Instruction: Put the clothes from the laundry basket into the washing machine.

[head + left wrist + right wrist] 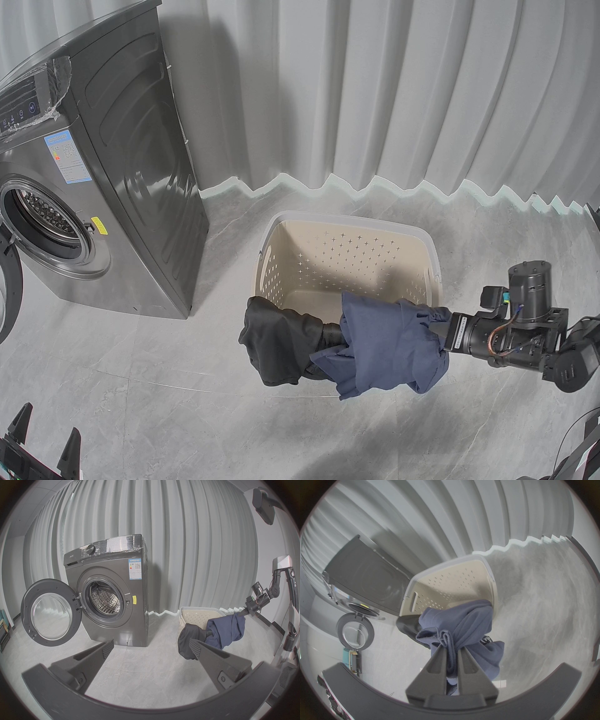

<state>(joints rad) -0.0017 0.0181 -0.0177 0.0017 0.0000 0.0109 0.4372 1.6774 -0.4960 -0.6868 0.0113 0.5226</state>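
Right gripper (pixel 452 649): jaws nearly closed, clamped on a fold of the blue garment (pixel 387 347). The cloth is bunched between the two fingers (pixel 439 664) and spills out past the tips. In the head view the garment covers the gripper's front end. The right arm reaches in from the robot's right, slanting downward, at the basket's near side.

Blue garment: lifted, hanging from the gripper over the near rim of the basket (pixel 350 220). Its lower folds hang in front of the near wall.

Black garment (pixel 278 340): hangs just beside the blue one, on the washer side, touching it. It drapes past the basket's near-left corner. Cannot tell whether it is caught in the jaws or only tangled with the blue cloth, nor whether it rests on the rim.

Basket: beige, perforated walls, upright on the floor (pixel 156 406), in front of the curtain (pixel 375 81).

Washer (pixel 125 156): stands to the robot's left of the basket, apart from it. Door (pixel 50 612) is swung fully open and the drum (pixel 104 598) is exposed.

Left gripper (pixel 150 645): jaws spread wide, nothing between them. It sits low at the robot's left, above bare floor, facing the washer, well apart from both garments.
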